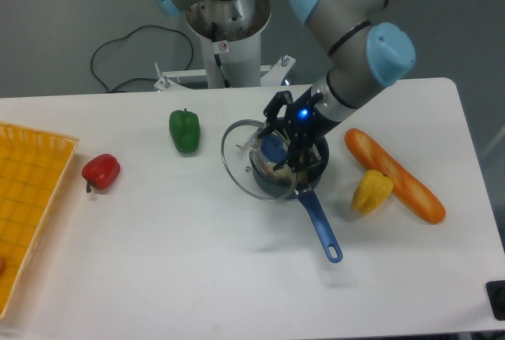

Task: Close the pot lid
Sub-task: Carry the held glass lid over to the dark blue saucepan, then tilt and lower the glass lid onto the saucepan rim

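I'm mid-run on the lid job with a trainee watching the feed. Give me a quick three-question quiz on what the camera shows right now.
1. True or false: the pot lid already sits flat and centred on the pot.
2. Multiple choice: what is the gripper shut on? A) the pot's handle B) the lid's blue knob C) the green pepper
3. Fill in: beside the bread loaf, on its pot side, lies a ____ pepper.

Key
1. False: the lid is tilted and overhangs the pot's left rim.
2. B.
3. Yellow.
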